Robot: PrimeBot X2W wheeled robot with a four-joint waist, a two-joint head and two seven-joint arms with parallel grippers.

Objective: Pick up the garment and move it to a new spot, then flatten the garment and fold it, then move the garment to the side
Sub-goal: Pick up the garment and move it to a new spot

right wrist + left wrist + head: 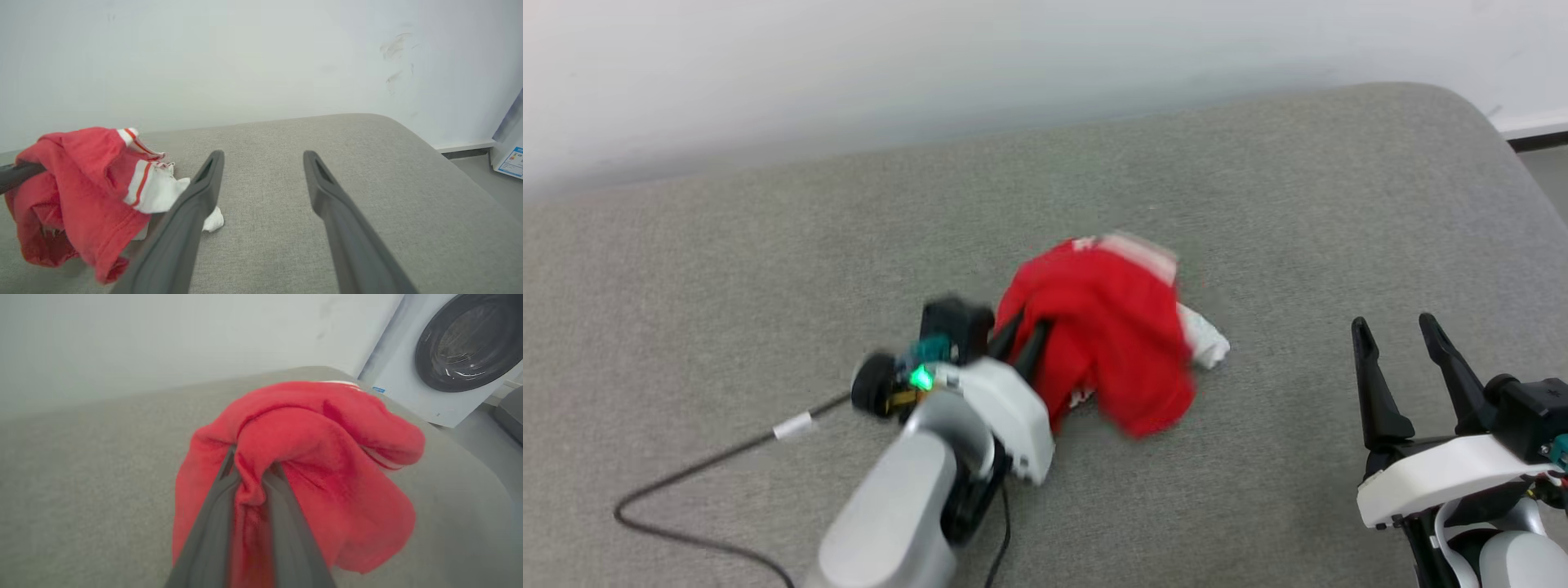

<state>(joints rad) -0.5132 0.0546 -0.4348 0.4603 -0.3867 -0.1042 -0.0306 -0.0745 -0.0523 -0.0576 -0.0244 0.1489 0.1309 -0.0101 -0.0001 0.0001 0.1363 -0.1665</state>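
Move step: you are holding the crumpled red-and-white fabric shirt [1111, 327], left gripper [1023, 339] clamping it | right gripper [1394, 324] gaping right of shirt | next: lowering, releasing

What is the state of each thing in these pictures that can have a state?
garment: crumpled, not folded, partly lifted off the grey cushion.
left tool: shut on the garment.
right tool: open, empty, apart from the garment.
green light on the left wrist: lit.
washing machine door: looks shut.
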